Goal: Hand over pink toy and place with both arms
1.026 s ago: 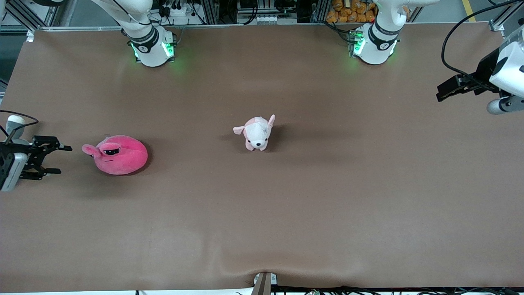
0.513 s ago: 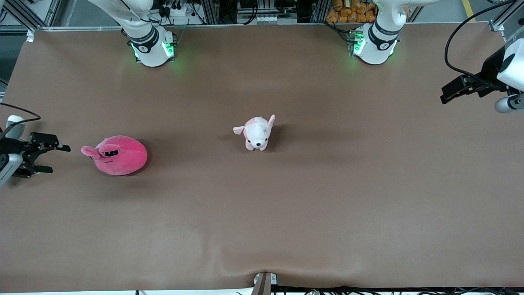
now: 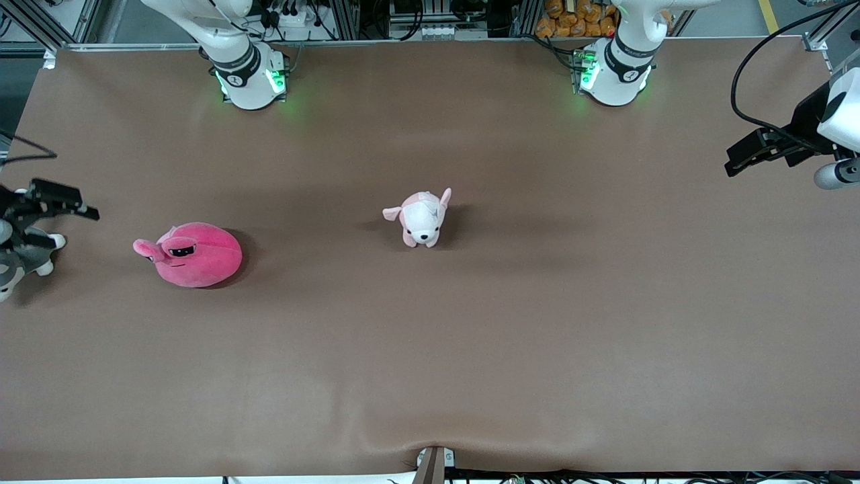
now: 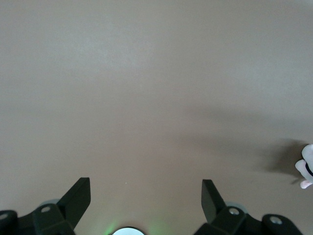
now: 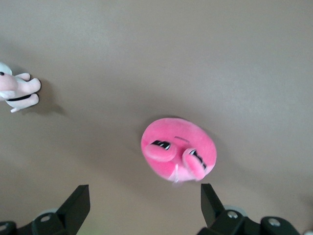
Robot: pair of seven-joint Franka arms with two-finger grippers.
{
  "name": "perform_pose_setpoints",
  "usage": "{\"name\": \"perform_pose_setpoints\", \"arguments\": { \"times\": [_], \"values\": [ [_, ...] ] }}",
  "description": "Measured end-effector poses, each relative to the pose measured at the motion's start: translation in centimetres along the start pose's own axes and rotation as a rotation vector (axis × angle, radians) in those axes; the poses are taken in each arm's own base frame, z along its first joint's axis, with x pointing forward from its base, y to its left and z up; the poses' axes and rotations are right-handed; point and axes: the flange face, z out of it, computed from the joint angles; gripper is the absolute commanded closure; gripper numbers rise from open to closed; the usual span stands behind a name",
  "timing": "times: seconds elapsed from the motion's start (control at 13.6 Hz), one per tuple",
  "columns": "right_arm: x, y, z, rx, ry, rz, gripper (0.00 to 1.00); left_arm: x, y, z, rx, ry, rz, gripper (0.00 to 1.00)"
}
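While the pink plush toy (image 3: 191, 255) lies on the table (image 3: 430, 349) toward the right arm's end, nearer the camera than the pink-and-white plush dog (image 3: 421, 218) mid-table, neither arm holds it. The right gripper (image 3: 47, 218) hangs past it with fingers apart; the left gripper (image 3: 752, 149), also spread and empty, waits over its own end. This fits either a placed toy or one awaiting pickup.

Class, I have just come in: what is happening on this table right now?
Nothing is being held. The round bright pink plush toy lies on the brown table toward the right arm's end, and the small white and pale pink plush dog stands near the middle. The right gripper, jaws open, hangs at the table's edge beside the pink toy. The left gripper, jaws open too, hangs over the left arm's end.
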Motion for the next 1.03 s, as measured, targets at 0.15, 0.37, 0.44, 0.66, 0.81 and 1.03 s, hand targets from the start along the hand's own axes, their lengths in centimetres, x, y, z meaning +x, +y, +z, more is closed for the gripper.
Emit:
{"name": "perform_pose_setpoints", "arguments": {
  "times": [0.15,0.37,0.44,0.66,0.81,1.03],
  "values": [
    [-0.9,-3.1,-2.4,-0.056,-0.011,0.083,0.00,-0.2,-0.4,-0.1,0.003,-0.011,0.016,0.00],
    [-2.1,-6.3,-4.3,-0.130,-0.006,0.203,0.00,-0.9,-1.2,-0.1,0.009,-0.037,0.021,0.00],
    [-2.4,-6.9,-4.6,-0.138,-0.003,0.245,0.00,-1.2,-1.6,0.0,0.011,-0.042,0.017,0.00],
    [-3.7,-7.5,-4.0,-0.135,-0.013,0.359,0.00,-2.2,-2.5,0.2,0.014,-0.050,0.047,0.00],
    [-4.8,-7.9,-3.5,-0.131,-0.022,0.390,0.00,-2.7,-2.3,0.0,0.015,-0.047,0.066,0.00],
    [-5.5,-8.3,-3.4,-0.131,-0.024,0.430,0.00,-2.9,-1.4,-0.1,0.016,-0.042,0.084,0.00]
  ]
}}
